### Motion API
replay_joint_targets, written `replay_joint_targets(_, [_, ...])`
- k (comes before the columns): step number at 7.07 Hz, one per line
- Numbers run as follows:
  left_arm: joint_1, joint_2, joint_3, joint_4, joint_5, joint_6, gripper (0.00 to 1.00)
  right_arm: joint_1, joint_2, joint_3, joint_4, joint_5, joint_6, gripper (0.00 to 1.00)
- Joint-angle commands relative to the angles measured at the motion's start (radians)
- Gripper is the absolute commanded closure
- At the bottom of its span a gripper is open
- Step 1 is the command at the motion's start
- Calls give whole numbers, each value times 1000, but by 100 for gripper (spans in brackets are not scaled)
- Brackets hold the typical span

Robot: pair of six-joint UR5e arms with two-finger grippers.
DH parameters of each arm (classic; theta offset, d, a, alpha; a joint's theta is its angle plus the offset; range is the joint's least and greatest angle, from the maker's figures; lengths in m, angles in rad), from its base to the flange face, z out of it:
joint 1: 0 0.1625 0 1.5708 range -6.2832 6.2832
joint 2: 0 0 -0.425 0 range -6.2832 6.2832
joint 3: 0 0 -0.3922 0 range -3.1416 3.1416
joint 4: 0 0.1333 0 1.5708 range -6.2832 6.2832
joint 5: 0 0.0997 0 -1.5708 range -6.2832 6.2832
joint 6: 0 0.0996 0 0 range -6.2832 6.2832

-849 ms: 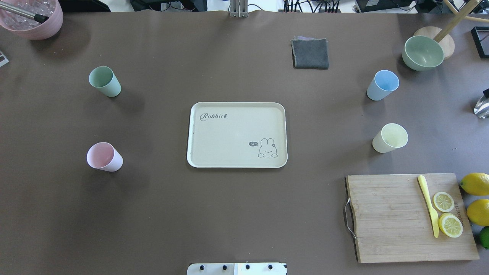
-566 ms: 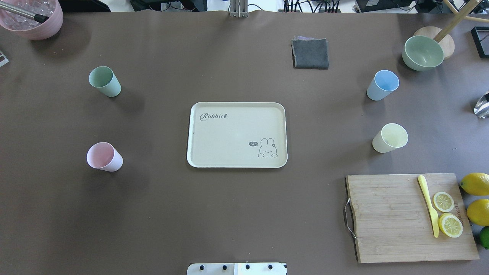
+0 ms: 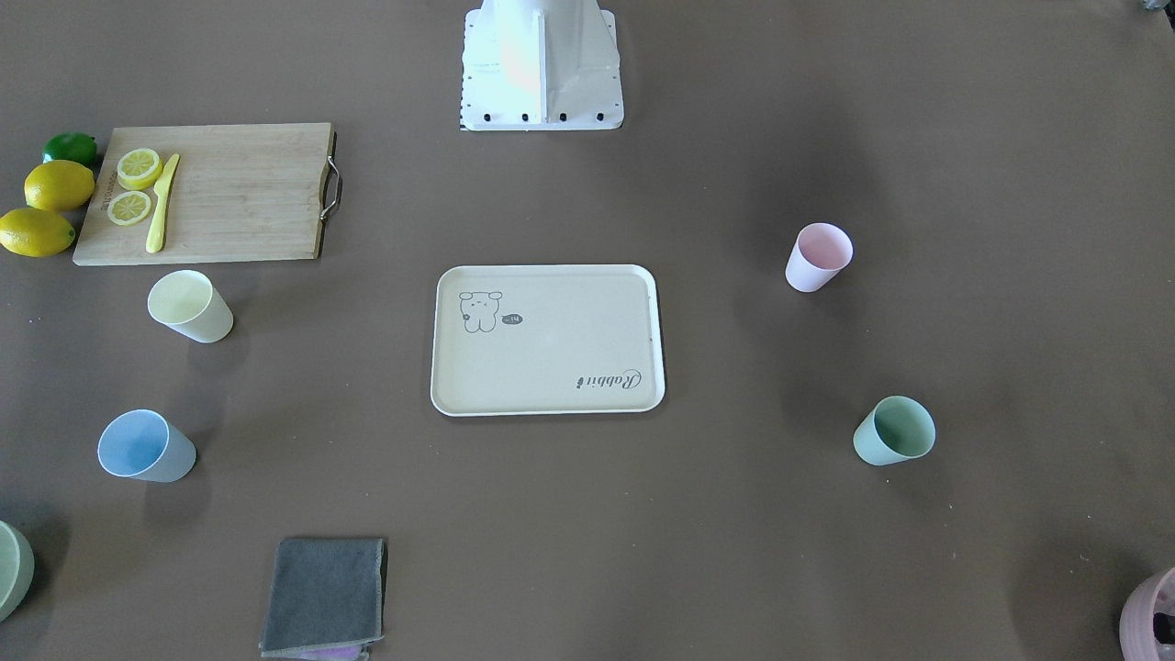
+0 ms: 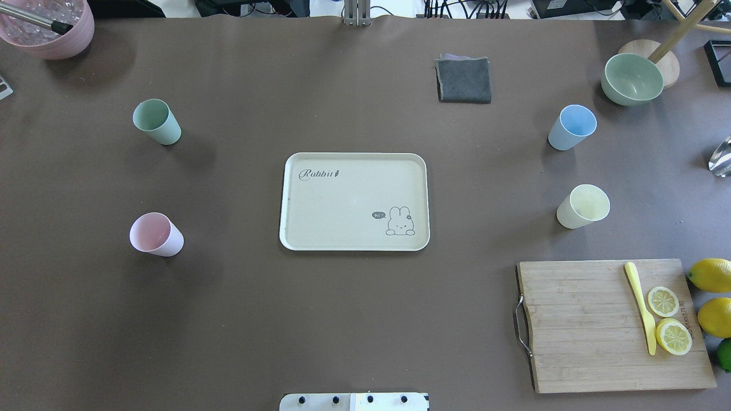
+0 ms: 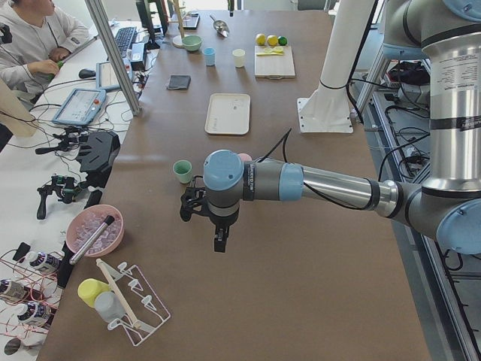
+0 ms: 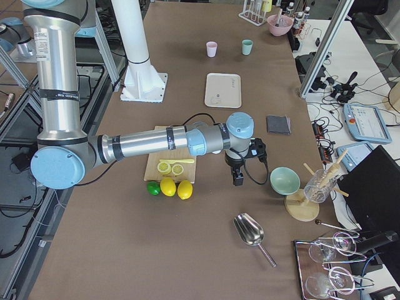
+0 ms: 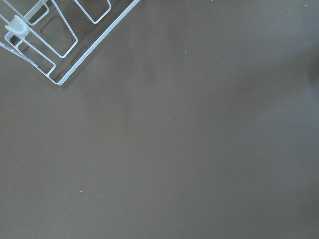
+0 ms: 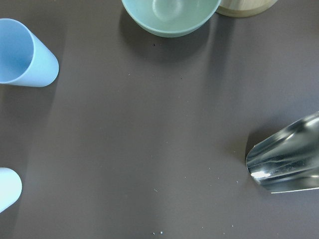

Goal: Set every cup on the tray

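The cream rabbit tray [image 4: 342, 205] lies bare at the table's middle, also in the front view [image 3: 551, 358]. The mint green cup [image 4: 156, 121] and the pink cup [image 4: 156, 234] stand left of it. The light blue cup [image 4: 572, 127] and the pale yellow cup [image 4: 583, 206] stand right of it. All are upright on the table. My left gripper [image 5: 218, 241] shows only in the exterior left view, in front of the mint cup [image 5: 183, 171]. My right gripper [image 6: 238, 179] shows in the exterior right view, near the lemons, and at the top edge of the exterior left view. I cannot tell whether either is open.
A wooden cutting board [image 4: 594, 337] with lemon slices and a knife lies front right, whole lemons beside it. A pale-green bowl [image 4: 631, 79], a metal scoop [image 4: 721, 157] and a grey cloth [image 4: 464, 80] are at the back right. A mauve pot [image 4: 48, 34] is back left. A wire rack [image 7: 55, 40] is near my left wrist.
A dark part above the metal scoop at the overhead view's right edge has gone out of view. The cups and the tray have not moved.
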Motion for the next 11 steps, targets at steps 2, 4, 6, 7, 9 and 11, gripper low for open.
replay_joint_targets(2, [1, 3, -2, -3, -4, -1, 2, -5, -17, -2, 31, 6, 8, 0])
replay_joint_targets(4, [0, 3, -7, -3, -7, -3, 2, -5, -22, -2, 32, 6, 8, 0])
replay_joint_targets(6, [0, 2, -13, -23, -7, -1, 2, -5, -25, -4, 32, 2, 5, 0])
replay_joint_targets(7, [0, 2, -13, -26, -7, -1, 2, -5, -25, -2, 34, 0, 5, 0])
replay_joint_targets(9, [1, 3, -10, -40, -6, -3, 2, -8, -31, -2, 55, 5, 10, 0])
replay_joint_targets(11, [1, 3, -13, -43, -3, -7, 2, -85, -31, 5, 104, 6, 126, 17])
